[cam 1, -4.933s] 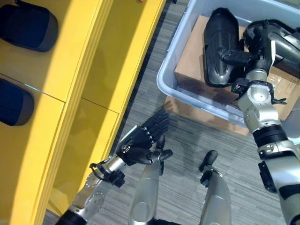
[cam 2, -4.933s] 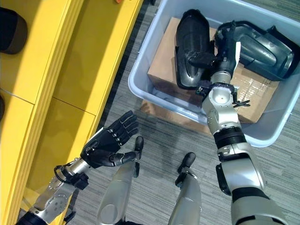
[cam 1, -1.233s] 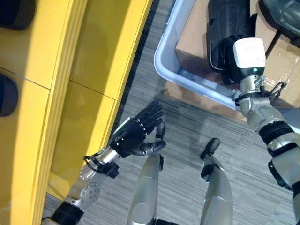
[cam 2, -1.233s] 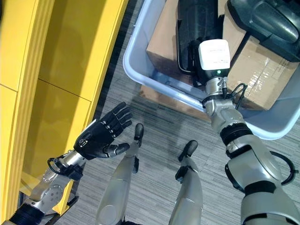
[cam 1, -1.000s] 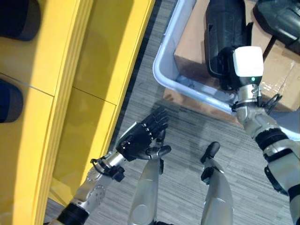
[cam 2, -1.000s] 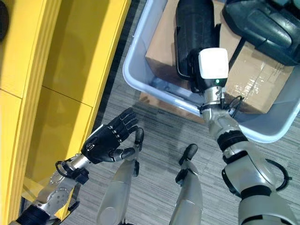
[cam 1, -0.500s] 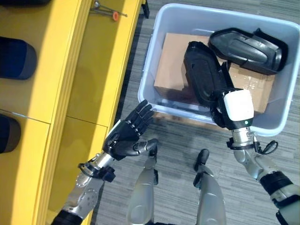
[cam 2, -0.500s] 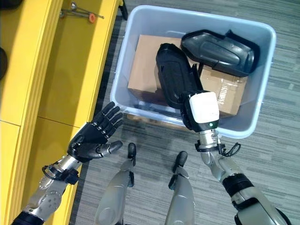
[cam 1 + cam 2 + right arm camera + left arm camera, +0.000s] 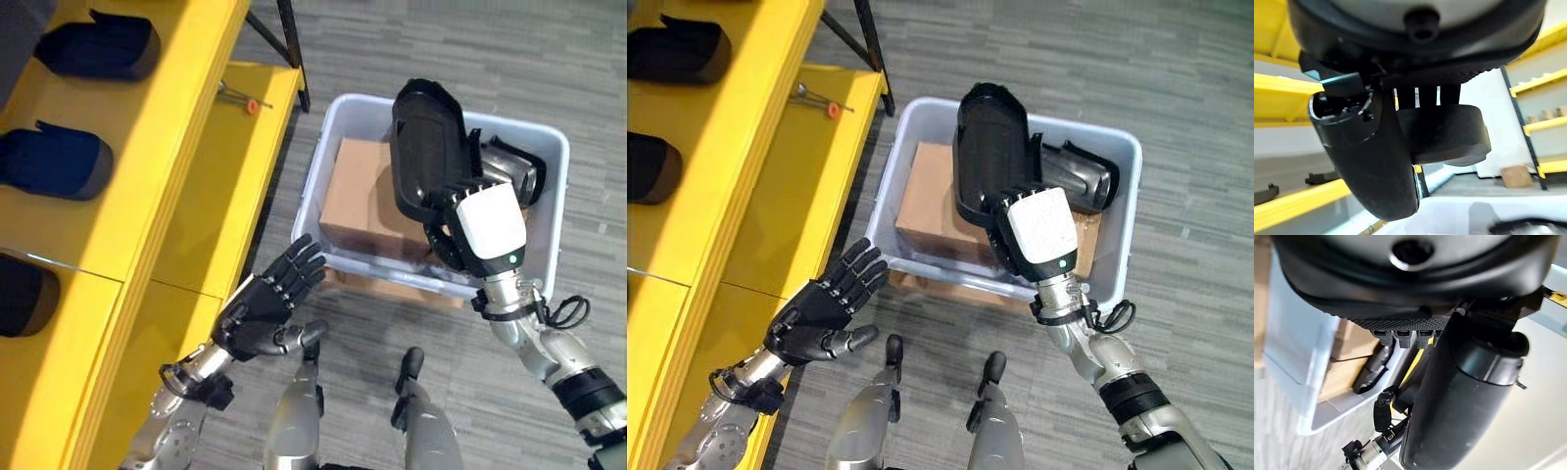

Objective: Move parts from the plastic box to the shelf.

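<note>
- yellow shelf [image 9: 186, 157] along the left side, dark parts on its upper level
- plastic box [image 9: 549, 225] on the floor, cardboard carton [image 9: 358, 201] inside
- black part [image 9: 991, 147] raised above the box's near edge, long axis pointing away from the robot
- right hand [image 9: 1017, 245] curled round its near end
- left hand [image 9: 266, 305] empty, fingers spread, between shelf and box

1. The black part [image 9: 427, 147] is seen as matt moulded plastic.
2. The box [image 9: 549, 176] is made of smooth, translucent plastic.
3. The shelf [image 9: 201, 211] is coated in glossy yellow paint.
4. Plain brown cardboard [image 9: 358, 196] is seen, kinda dull.
</note>
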{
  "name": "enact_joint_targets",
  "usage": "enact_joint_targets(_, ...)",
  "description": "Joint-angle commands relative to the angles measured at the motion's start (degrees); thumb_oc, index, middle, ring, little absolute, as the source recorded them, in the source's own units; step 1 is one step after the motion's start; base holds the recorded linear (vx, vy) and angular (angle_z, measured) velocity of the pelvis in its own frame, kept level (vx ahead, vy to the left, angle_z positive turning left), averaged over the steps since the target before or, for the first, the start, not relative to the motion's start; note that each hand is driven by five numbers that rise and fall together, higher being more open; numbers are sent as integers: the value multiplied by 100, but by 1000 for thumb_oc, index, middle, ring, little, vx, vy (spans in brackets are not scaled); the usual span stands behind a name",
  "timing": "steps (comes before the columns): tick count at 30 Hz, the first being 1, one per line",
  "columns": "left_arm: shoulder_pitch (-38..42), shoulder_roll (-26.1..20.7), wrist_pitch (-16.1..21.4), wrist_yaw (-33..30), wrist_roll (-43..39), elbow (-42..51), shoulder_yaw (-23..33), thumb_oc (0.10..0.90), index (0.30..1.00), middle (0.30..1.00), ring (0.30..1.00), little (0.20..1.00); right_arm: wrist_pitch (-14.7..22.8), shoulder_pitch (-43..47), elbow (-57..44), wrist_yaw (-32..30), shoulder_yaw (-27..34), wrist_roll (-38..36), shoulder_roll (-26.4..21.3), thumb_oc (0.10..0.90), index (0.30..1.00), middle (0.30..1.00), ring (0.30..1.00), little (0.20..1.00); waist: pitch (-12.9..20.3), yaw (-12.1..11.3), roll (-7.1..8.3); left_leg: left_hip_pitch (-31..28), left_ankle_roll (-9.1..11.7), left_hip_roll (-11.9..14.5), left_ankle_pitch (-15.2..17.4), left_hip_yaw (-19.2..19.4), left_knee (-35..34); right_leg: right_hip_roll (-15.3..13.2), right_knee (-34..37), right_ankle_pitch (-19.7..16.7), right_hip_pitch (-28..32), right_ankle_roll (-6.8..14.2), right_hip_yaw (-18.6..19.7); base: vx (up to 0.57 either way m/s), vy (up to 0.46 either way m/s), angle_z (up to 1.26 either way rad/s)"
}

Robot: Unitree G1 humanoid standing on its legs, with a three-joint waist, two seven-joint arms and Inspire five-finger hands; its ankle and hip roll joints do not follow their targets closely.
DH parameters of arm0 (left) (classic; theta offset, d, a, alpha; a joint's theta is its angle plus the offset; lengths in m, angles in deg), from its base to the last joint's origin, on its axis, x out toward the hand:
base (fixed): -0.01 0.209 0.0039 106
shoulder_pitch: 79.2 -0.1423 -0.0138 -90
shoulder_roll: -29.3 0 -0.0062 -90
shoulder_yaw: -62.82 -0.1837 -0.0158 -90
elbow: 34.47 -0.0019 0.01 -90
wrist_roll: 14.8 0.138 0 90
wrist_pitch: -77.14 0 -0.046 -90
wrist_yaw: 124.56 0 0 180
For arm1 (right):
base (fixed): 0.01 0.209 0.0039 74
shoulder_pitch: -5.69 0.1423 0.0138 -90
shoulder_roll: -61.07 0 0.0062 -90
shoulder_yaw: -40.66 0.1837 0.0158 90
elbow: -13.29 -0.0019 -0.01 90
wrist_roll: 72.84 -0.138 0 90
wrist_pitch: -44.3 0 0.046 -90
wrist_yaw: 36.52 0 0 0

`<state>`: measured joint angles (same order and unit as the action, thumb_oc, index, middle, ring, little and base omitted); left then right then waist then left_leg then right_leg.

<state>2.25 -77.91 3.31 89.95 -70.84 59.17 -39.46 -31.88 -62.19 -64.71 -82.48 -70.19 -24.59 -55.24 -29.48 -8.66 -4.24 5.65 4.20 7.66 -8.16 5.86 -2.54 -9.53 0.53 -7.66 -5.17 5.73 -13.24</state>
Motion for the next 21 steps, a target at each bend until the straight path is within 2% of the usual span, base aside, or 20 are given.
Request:
enact_joint_targets(1, -5, 52, 392, 272, -208, 625, 106, 900, 1000, 1000, 1000, 1000, 269, 493, -803, -278, 366, -36, -28, 400, 300, 300, 300, 300, 537, -115, 128, -4, -202, -236, 575, -52, 314, 263, -852, 1131, 120, -199, -87, 81, 82, 2)
enact_joint_targets(5, -268, 196, 523, 252, -204, 537, 77, 900, 1000, 1000, 1000, 1000, 327, 85, -1241, -164, 420, -207, 107, 400, 300, 300, 300, 300, 1028, -150, 221, -287, -211, -266, 615, -36, 231, 167, -635, 1074, 524, -143, -179, 115, 150, 4)
enact_joint_targets(9, -365, 302, 571, 60, -89, 436, 3, 900, 1000, 1000, 1000, 1000, 323, -243, -1482, -5, 516, -769, 224, 400, 300, 300, 300, 300, 1434, -149, 326, -522, -248, -303, 671, 21, 162, 72, -492, 1018, 804, -68, -257, 86, 169, 6)
enact_joint_targets(14, -429, 400, 654, -76, 243, 309, -78, 900, 1000, 1000, 1000, 1000, 280, -705, -1736, 80, 644, -1046, 458, 400, 300, 300, 300, 300, 1701, -120, 407, -807, -326, -368, 749, 132, 20, -48, -359, 947, 1073, 32, -355, 51, 137, 1)
enact_joint_targets(15, -439, 427, 638, -172, 293, 274, -84, 900, 1000, 1000, 1000, 1000, 276, -869, -1837, 145, 654, -1126, 561, 400, 300, 300, 300, 300, 1773, -82, 433, -927, -355, -397, 770, 196, -60, -120, -264, 843, 1129, 125, -359, 16, 118, -1)
enact_joint_targets(17, -452, 434, 671, -176, 348, 219, -64, 900, 1000, 1000, 1000, 1000, 329, -1015, -1915, 123, 633, -1085, 668, 400, 300, 300, 300, 300, 1825, -25, 451, -1014, -394, -405, 784, 245, -136, -145, -249, 798, 1136, 185, -297, -19, 66, -4)
enact_joint_targets(19, -452, 383, 731, -186, 365, 120, -30, 900, 1000, 1000, 1000, 1000, 440, -1164, -2016, 100, 630, -1030, 775, 400, 300, 300, 300, 300, 1872, 43, 476, -1055, -442, -393, 811, 277, -154, -107, -415, 880, 1089, 205, -202, -62, -32, -4)
enact_joint_targets(20, -451, 327, 708, -234, 342, 57, 8, 900, 1000, 1000, 1000, 1000, 557, -1242, -2036, 45, 673, -1051, 781, 400, 300, 300, 300, 300, 1882, 95, 489, -1061, -499, -424, 868, 227, -126, 20, -670, 1075, 1045, 139, -56, -67, -63, 3)
enact_joint_targets(21, -449, 327, 708, -234, 342, 57, 8, 900, 1000, 1000, 1000, 1000, 558, -1241, -2035, 45, 674, -1051, 781, 400, 300, 300, 300, 300, 1894, 95, 490, -1039, -500, -422, 858, 225, -124, 22, -666, 1063, 1027, 136, -57, -81, -84, 4)
